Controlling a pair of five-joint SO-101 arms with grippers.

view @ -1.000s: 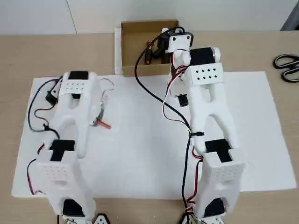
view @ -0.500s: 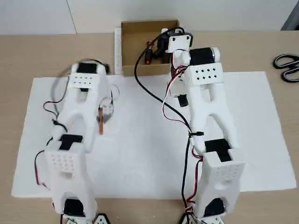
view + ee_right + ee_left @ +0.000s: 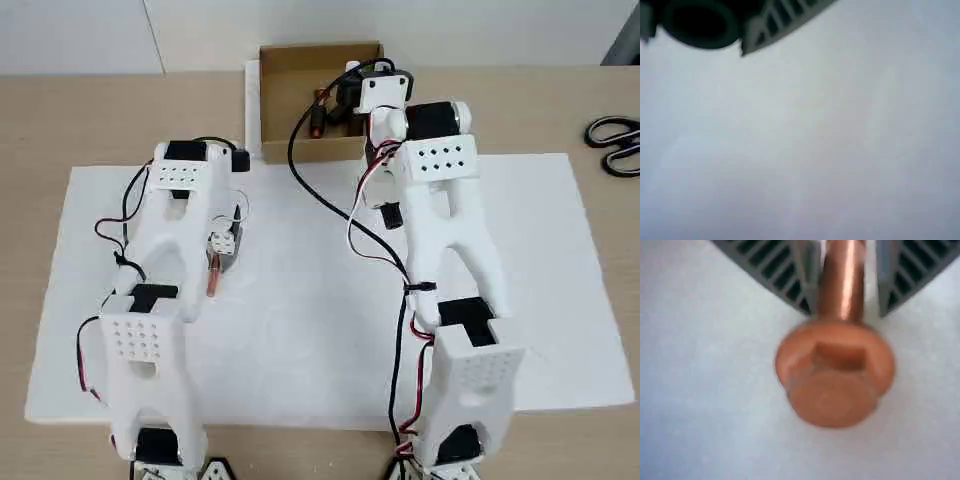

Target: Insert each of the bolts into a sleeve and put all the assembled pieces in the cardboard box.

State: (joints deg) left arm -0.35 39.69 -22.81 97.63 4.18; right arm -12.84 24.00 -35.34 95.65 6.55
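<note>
- While the left pincer [image 3: 844,287] is clenched on the copper bolt [image 3: 835,375], the shank sits between its ribbed fingers [image 3: 782,270] and the flanged head projects past the tips, over the white sheet [image 3: 300,340].
- Cardboard box [image 3: 285,60]: well ahead of the left pincer, at the sheet's far edge; the right pincer [image 3: 338,108] is over the sheet in front of it.
- Right pincer grip: cannot be determined; a black ring [image 3: 699,22] lies beside one finger.
- Black cable [image 3: 325,200]: crosses the sheet between both pincers.
- Scissors [image 3: 612,140]: on the table [image 3: 100,110], well apart from the right pincer.
</note>
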